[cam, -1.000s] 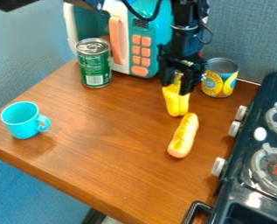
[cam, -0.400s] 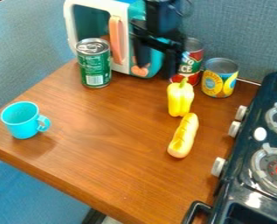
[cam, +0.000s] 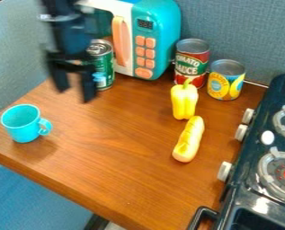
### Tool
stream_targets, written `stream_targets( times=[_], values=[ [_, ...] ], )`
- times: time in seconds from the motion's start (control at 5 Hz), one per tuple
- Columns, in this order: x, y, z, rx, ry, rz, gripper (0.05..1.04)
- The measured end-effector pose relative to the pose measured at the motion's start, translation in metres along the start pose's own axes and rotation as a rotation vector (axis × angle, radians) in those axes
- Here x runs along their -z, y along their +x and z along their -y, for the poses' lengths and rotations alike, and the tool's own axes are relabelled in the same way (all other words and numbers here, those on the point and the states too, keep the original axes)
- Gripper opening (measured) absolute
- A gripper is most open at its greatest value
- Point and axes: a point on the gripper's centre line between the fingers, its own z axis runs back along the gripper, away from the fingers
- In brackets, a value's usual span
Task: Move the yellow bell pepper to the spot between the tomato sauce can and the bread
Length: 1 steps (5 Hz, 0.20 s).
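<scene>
Hanging open, the hand (cam: 74, 94) partly hides the green can (cam: 108, 65).

Around one toy microwave (cam: 162, 38) there are three cans: one green (cam: 108, 67) by its front, one red (cam: 191, 64) and one yellow (cam: 225, 86) off its button-panel side. Farther from the microwave are one cup (cam: 24, 125), one yellow pepper (cam: 184, 103), one bun (cam: 189, 139) and one stove (cam: 251, 155) with two burners (cam: 282, 173) showing.
</scene>
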Motion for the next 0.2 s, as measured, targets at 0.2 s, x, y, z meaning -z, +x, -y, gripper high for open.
stream_targets(
  times=[0.2],
  values=[
    [-0.0016,-0.0318,-0.0226,0.056,0.021,-0.001,1.001]
  ],
)
